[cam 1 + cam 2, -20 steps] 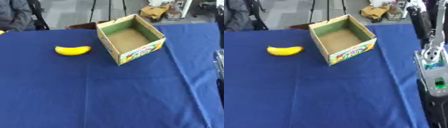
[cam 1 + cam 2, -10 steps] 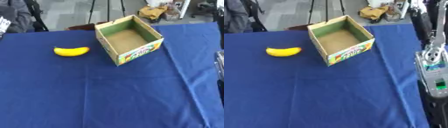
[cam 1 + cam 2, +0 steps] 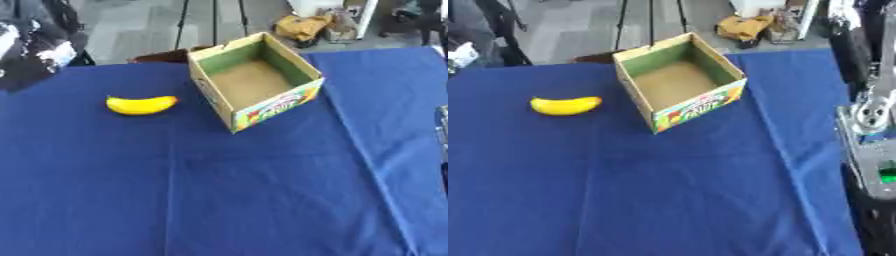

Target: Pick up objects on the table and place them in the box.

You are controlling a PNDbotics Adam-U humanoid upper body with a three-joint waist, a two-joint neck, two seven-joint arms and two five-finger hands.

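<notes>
A yellow banana (image 3: 140, 105) lies on the blue tablecloth (image 3: 219, 200), left of centre and towards the far side. To its right stands an open cardboard box (image 3: 254, 80) with green inner walls, a bare brown floor and a colourful print on its near side; nothing lies in it. About a hand's width of cloth separates banana and box. Part of my right arm (image 3: 874, 145), silver and black with a small green light, rises along the right edge in the right eye view. Both hands show at the edges of the view.
The table's far edge runs just behind the box, with grey floor, tripod legs (image 3: 214, 20) and a brown bundle (image 3: 306, 25) beyond it. A dark-clothed person (image 3: 31, 45) sits at the far left corner, away from the objects.
The whole picture has shifted slightly, so the camera moved. Banana and box keep their places on the cloth, and the right arm stays at the right edge.
</notes>
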